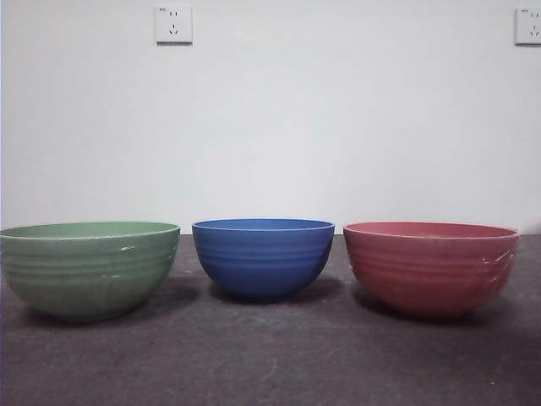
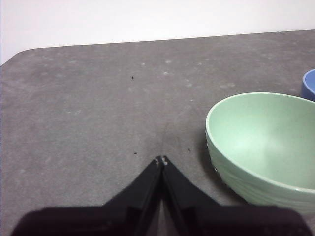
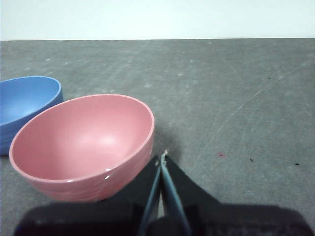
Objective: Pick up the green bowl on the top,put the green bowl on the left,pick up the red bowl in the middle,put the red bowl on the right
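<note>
The green bowl point(image 1: 89, 267) stands upright on the table at the left of the front view; the left wrist view shows its pale inside point(image 2: 266, 142). At the right stands the red bowl point(image 1: 431, 266), also upright and empty point(image 3: 81, 145). My left gripper point(image 2: 161, 161) is shut with nothing in it, above bare table just beside the green bowl. Just beside the red bowl's rim my right gripper point(image 3: 163, 156) is shut and holds nothing. Neither gripper shows in the front view.
A blue ribbed bowl point(image 1: 263, 256) stands between the two, with a gap on either side; its edge shows in both wrist views point(image 2: 309, 84) point(image 3: 25, 105). The grey table point(image 1: 270, 364) runs back to a white wall with two sockets.
</note>
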